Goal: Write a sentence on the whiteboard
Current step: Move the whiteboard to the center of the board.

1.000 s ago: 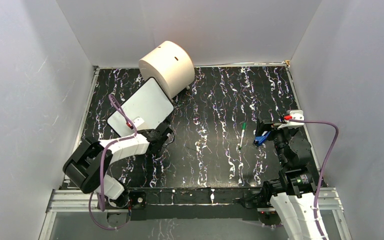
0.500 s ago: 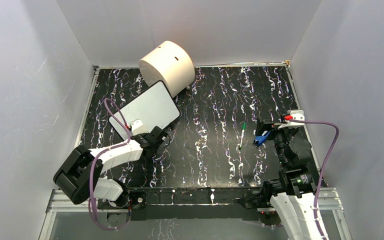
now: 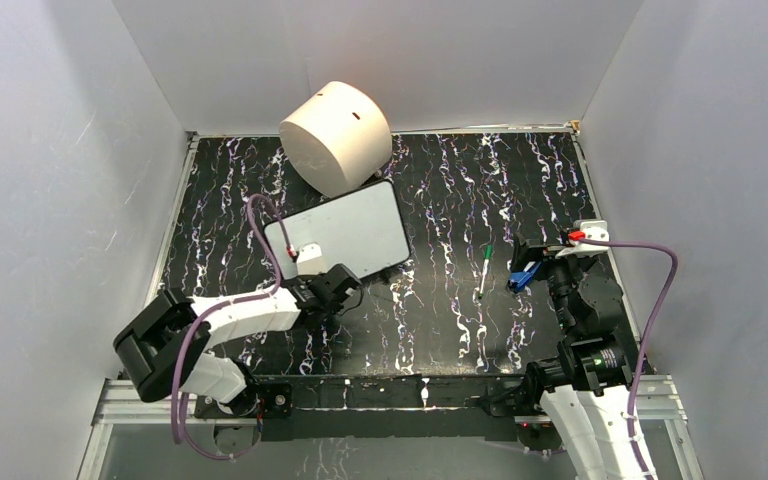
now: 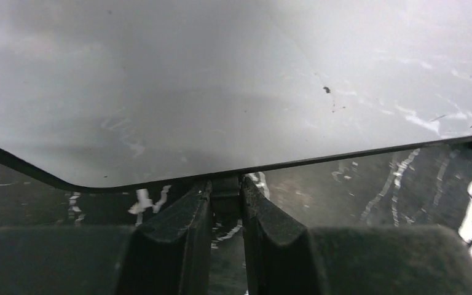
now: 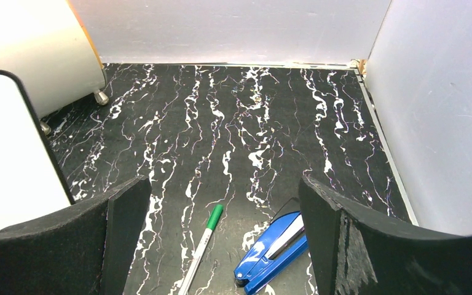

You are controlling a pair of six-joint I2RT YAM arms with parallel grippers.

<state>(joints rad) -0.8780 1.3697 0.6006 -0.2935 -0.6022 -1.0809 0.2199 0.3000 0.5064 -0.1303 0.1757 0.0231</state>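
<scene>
The whiteboard lies tilted left of the table's middle, a white face with a thin black rim. It fills the top of the left wrist view and shows at the left edge of the right wrist view. No sentence shows on it; the face is blank apart from small specks. My left gripper is shut on a black tab at the board's near edge. A green-capped marker lies on the table right of centre. My right gripper hangs open above it, holding nothing.
A big cream cylinder stands on small feet at the back, just behind the board. A blue stapler lies right of the marker, under my right gripper. White walls enclose the black marbled table.
My left gripper has dragged the whiteboard right, toward the table's middle, turning it clockwise away from the cylinder. The right arm, marker and stapler have not moved.
</scene>
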